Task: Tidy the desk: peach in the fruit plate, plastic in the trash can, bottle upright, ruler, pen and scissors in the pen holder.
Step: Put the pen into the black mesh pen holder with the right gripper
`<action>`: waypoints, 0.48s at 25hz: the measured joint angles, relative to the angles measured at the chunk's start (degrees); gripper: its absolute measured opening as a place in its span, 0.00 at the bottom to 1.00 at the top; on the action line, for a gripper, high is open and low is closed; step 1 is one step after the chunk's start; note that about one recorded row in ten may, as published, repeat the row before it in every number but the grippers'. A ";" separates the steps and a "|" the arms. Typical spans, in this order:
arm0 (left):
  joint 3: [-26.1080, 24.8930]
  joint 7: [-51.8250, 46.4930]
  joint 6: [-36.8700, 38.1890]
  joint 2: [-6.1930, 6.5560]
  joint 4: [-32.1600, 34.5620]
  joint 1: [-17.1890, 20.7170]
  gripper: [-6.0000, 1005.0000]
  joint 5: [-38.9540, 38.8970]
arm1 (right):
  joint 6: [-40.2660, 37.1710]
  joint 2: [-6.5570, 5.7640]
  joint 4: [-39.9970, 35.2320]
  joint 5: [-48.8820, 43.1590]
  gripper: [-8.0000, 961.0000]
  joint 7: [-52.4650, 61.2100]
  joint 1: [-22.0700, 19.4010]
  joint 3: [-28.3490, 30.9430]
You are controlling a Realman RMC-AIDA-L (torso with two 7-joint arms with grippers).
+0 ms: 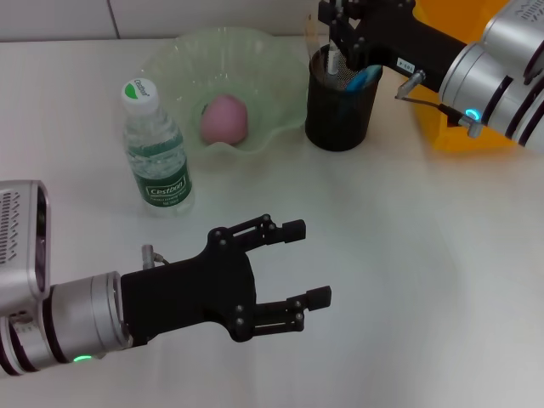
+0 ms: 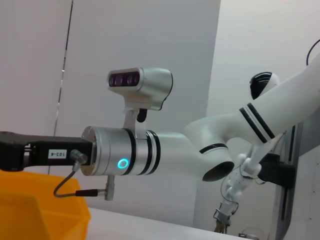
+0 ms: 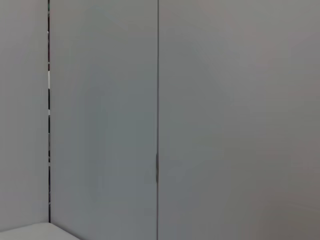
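The right gripper (image 1: pixel 344 51) hangs directly over the black mesh pen holder (image 1: pixel 338 110) near the far edge of the desk (image 1: pixel 408 255), its fingertips at the holder's mouth; whether its fingers are apart or closed on anything I cannot tell, since they merge with the dark rim. Blue and pale items (image 1: pixel 361 78) already stand up out of the holder, though which of the ruler, pen and scissors they are is not clear. So the step in hand looks like the last of the pen-holder deliveries, or the finish of one. The rest of the desk reads as nearly done: the peach (image 1: pixel 224 118) lies in the green fruit plate (image 1: pixel 170 59) at the far edge, the water bottle (image 1: pixel 155 153) stands upright just beside the plate's near left rim, and no loose plastic shows on the surface. An orange bin (image 1: pixel 450 127), likely the trash can, sits at the far right behind the right arm. The left gripper (image 1: pixel 302 263) hovers over the near left part of the desk with its fingers spread apart and nothing between them, apparently idle. The next move probably calls for the right arm to let go if it holds anything, then lift straight up so it does not tip the holder.
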 joint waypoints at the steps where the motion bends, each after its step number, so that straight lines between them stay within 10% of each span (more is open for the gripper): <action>1: 0.15 0.00 0.05 0.00 -0.01 -0.03 0.80 0.08 | 0.02 0.00 0.22 0.00 0.15 -0.01 0.00 -0.07; 12: 0.17 -0.97 0.79 0.00 -0.16 -0.01 0.80 0.05 | -0.09 0.00 2.00 -0.23 0.15 -2.74 -0.27 -0.21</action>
